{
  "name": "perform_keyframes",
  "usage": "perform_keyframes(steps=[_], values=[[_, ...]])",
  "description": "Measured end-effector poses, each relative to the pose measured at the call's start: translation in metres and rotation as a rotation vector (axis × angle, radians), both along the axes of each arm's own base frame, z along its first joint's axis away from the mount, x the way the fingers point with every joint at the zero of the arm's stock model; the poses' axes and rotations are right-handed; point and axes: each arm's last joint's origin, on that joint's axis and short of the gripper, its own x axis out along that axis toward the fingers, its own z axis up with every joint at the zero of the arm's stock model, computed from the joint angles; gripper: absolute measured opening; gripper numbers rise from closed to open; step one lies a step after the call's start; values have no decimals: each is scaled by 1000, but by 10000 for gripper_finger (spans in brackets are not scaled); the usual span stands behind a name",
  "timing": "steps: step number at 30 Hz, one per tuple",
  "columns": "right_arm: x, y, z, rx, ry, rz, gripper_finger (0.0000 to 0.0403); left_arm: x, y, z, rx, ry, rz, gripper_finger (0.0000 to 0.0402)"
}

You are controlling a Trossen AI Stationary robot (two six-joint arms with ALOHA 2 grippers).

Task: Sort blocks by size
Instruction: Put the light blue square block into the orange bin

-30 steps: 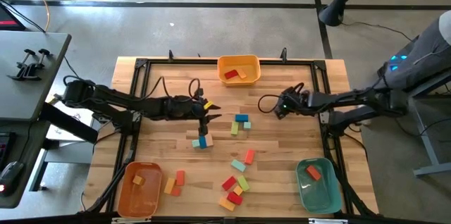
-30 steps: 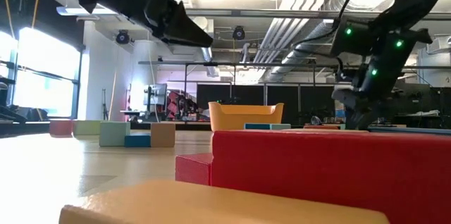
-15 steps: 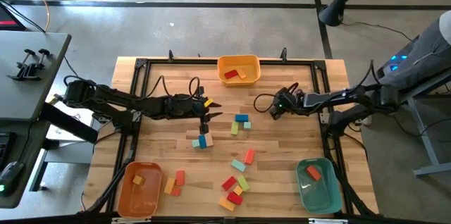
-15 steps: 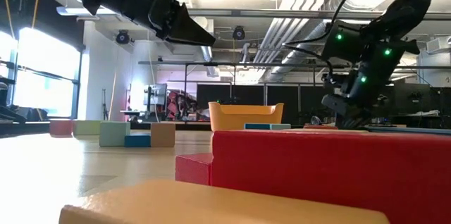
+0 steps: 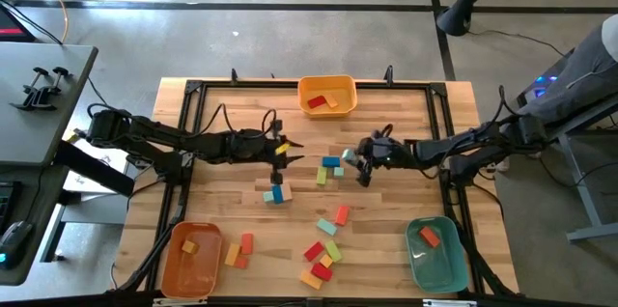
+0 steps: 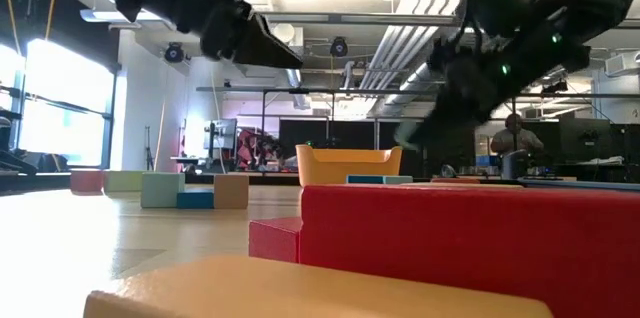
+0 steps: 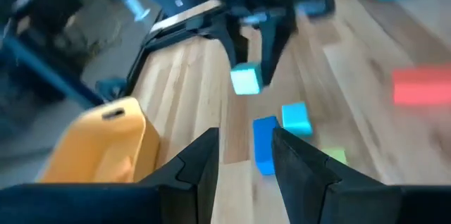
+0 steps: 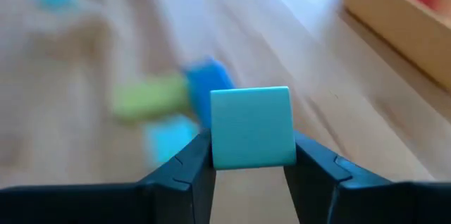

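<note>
My right gripper [image 5: 359, 162] is shut on a light teal cube [image 8: 252, 127] just right of a blue, teal and green group of blocks [image 5: 330, 168] at the table's middle. The cube also shows in the left wrist view [image 7: 245, 81]. My left gripper [image 5: 287, 154] is open and empty, hovering above a teal, blue and tan group of blocks [image 5: 277, 192]; it shows high in the low view [image 6: 275, 50]. More red, orange, green and teal blocks [image 5: 324, 247] lie near the front edge. My right gripper pinches the light teal cube by two opposite side faces [image 8: 215, 136] between its two fingers. In the left wrist view the fingers [image 7: 271, 37] point down at it from above. The cube sits square between the fingertips, above the table.
A yellow bin [image 5: 326, 95] with blocks stands at the far edge, an orange bin [image 5: 190, 246] at the near left, a teal bin [image 5: 432, 249] at the near right. Two orange-red blocks [image 5: 239, 250] lie beside the orange bin. A black frame [image 5: 193, 90] borders the table.
My right gripper has moved toward the table's left and near edge, arriving beside the blue, teal and green group of blocks. My left gripper has stayed about where it was.
</note>
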Motion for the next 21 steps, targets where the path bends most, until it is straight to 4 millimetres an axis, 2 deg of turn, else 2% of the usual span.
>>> perform_keyframes(steps=[4, 8, 12, 16, 21], values=[[9, 2, 16, 2, -182, 164, 136, 2, -1, -2, 169, 30, -108, 118], [12, 1, 26, 26, -297, 271, 136, 8, -3, -4, 255, 3, -212, 132], [13, 0, 28, 62, -319, 315, 136, 20, -5, -7, 314, -48, -281, 163], [13, 1, 28, 85, -321, 307, 137, 41, -2, 1, 316, -59, -279, 200], [12, 1, 27, 98, -311, 302, 137, 66, -3, -3, 342, -29, -319, 240]])
